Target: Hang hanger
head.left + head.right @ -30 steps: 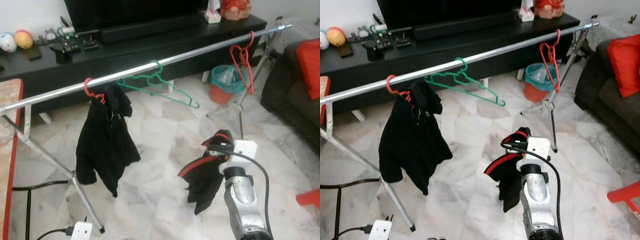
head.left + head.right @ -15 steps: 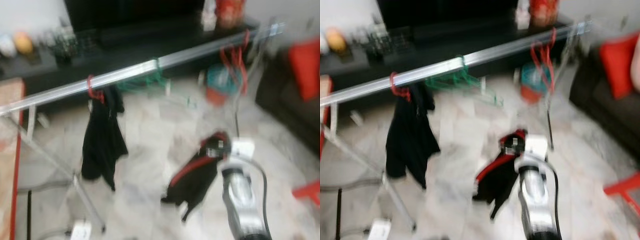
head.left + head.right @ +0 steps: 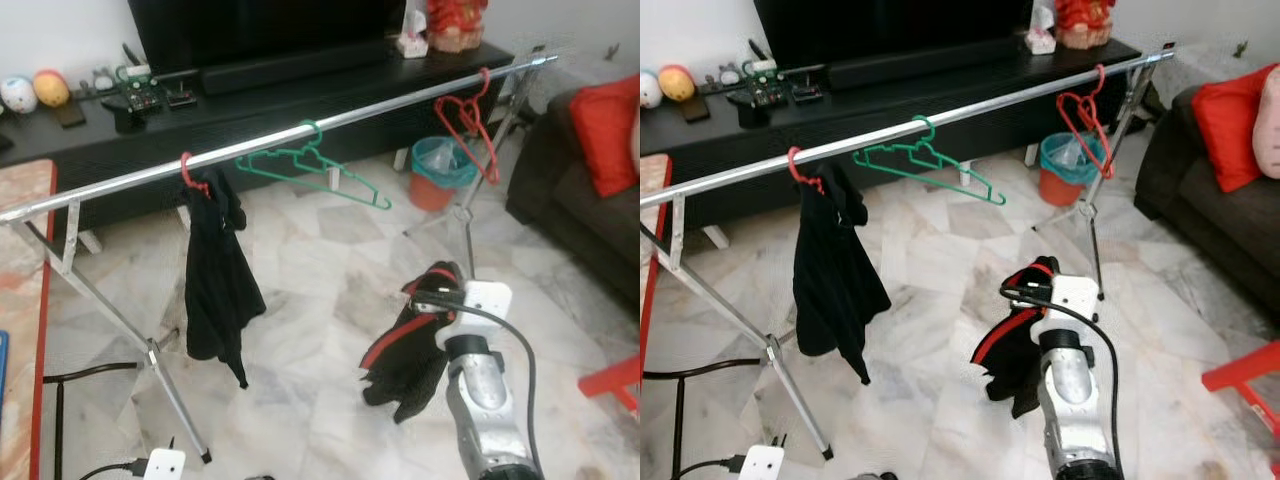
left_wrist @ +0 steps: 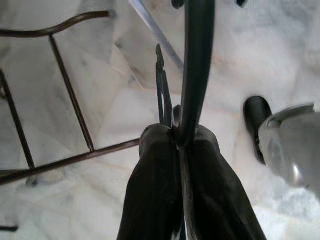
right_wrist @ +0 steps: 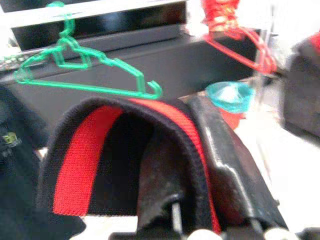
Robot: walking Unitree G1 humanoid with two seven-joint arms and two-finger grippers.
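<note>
A silver clothes rail [image 3: 300, 132] runs across the room. On it hang a red hanger carrying a black garment [image 3: 218, 290], an empty green hanger [image 3: 312, 165] and an empty red hanger [image 3: 466, 125]. My right gripper [image 3: 433, 287] is low in front of the rail, below the gap between the green and red hangers, shut on a black-and-red garment [image 3: 405, 360] that droops from it; the red-striped cloth [image 5: 82, 170] drapes over its fingers. My left gripper [image 4: 178, 137] is shut on a thin black hanger [image 4: 198, 60], held above the marble floor.
A black TV bench [image 3: 260, 95] stands behind the rail, with a teal-lined orange bin [image 3: 440, 172] beside it. A dark sofa with a red cushion [image 3: 606, 130] is on the right. A table edge [image 3: 22, 300] is at left, the white mount of my left gripper at the bottom left.
The camera shook and shifted slightly. The black garment on the rail has swung and now hangs narrower. My right gripper still holds the black-and-red garment in about the same place.
</note>
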